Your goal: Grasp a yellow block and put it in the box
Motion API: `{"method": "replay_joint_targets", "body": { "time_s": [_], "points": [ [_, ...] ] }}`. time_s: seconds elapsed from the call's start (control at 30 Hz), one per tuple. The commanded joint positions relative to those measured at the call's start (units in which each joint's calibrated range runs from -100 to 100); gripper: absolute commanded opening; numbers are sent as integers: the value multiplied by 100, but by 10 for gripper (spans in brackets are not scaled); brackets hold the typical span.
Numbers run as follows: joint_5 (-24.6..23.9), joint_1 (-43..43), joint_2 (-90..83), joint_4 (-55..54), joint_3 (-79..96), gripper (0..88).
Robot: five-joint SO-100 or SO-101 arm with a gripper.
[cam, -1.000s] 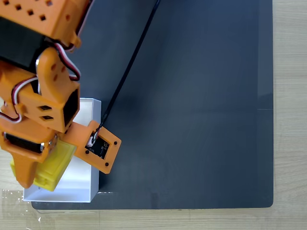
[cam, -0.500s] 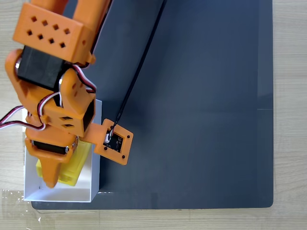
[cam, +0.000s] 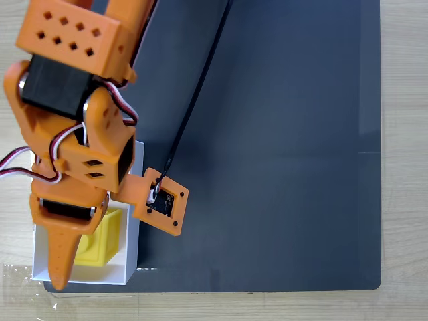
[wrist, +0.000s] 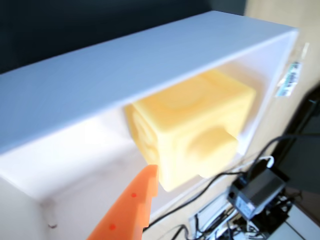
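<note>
In the fixed view the bright yellow plastic cube (cam: pixel 100 242) sat inside the white, thin-walled, open-topped rectangular box (cam: pixel 130 247), toward the box's right wall and lower half; the box stood at the lower left corner of the dark grey mat (cam: pixel 281 147), which lay on a pale wooden table (cam: pixel 404 160). The orange plastic arm reached down from the top left over the box, and its two-finger gripper (cam: pixel 67 257) stood over the box's left side; one long orange finger (cam: pixel 59 257) pointed down along the cube's left face, close beside it, though contact could not be judged; the pincer was wide open. A thin black cable (cam: pixel 194 100) ran across the mat to the small camera mount. In the wrist view the cube (wrist: pixel 192 127) rested within the box (wrist: pixel 125 70), a rounded stud showing on one face; the orange fingertip (wrist: pixel 132 205) rose from below, just in front of the cube.
</note>
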Motion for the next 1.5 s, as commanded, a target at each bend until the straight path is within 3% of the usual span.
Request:
{"method": "replay_joint_targets", "body": {
  "time_s": [0.0,0.13,0.3,0.43,0.67,0.93,1.1,1.27,1.47],
  "points": [
    [-30,93,-878,-5,-207,425],
    [-308,110,-1751,239,-198,365],
    [-796,-109,-3124,1260,46,145],
    [-906,-513,-4369,2150,634,6],
    [-911,-1431,-6463,2386,3511,11],
    [-869,-2180,-8963,999,8251,11],
    [-859,-2441,-10700,885,10630,11],
    [-848,-2399,-12310,981,11851,10],
    [-581,-2533,-12819,2203,11706,10]
  ]
}}
